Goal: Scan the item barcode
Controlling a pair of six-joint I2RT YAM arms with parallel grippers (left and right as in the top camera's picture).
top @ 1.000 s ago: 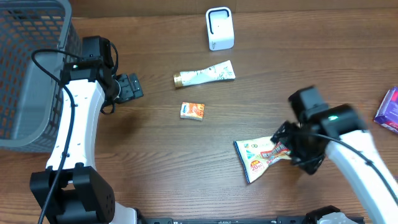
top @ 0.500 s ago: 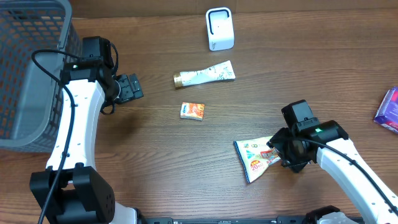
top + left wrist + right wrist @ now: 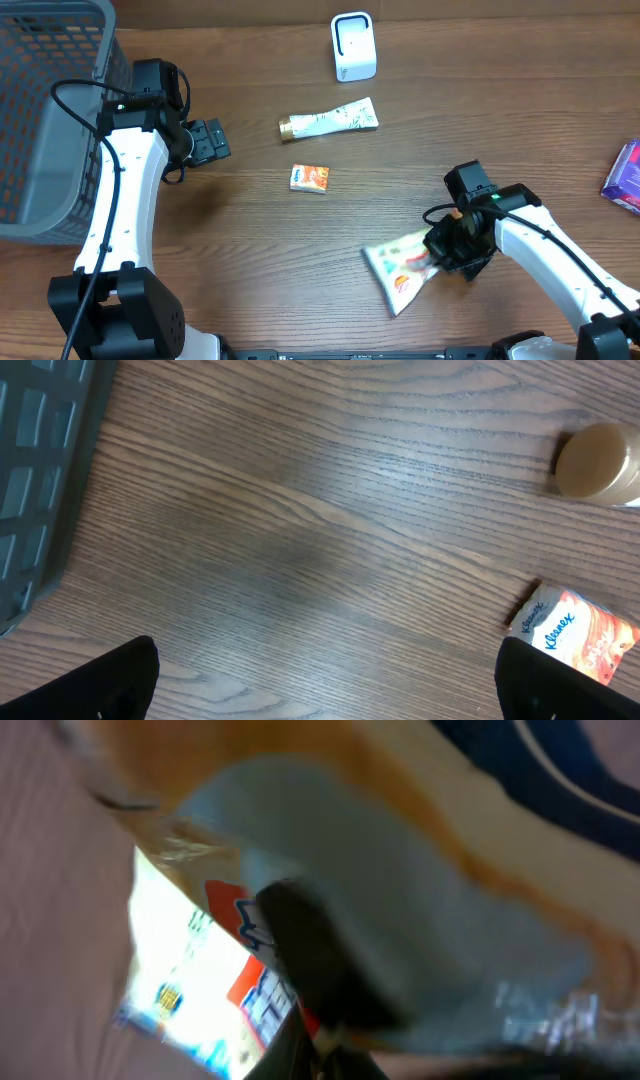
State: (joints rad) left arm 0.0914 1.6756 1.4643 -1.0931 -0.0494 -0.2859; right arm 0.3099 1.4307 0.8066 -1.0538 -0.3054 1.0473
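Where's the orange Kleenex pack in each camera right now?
Overhead: Kleenex pack near centre, below the tube.
Left wrist: lower right corner.
Right wrist: not in it; the snack packet fills it.
Shared landmark: the tube's gold cap, above the pack in overhead and left wrist.

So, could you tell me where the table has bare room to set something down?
Bare wood spans between the white boxy scanner, the purple package and the right claw shut on the white snack packet. Another lies left of that packet, nearer the robot than the small orange tissue pack. The white gold-capped tube crowds the centre.
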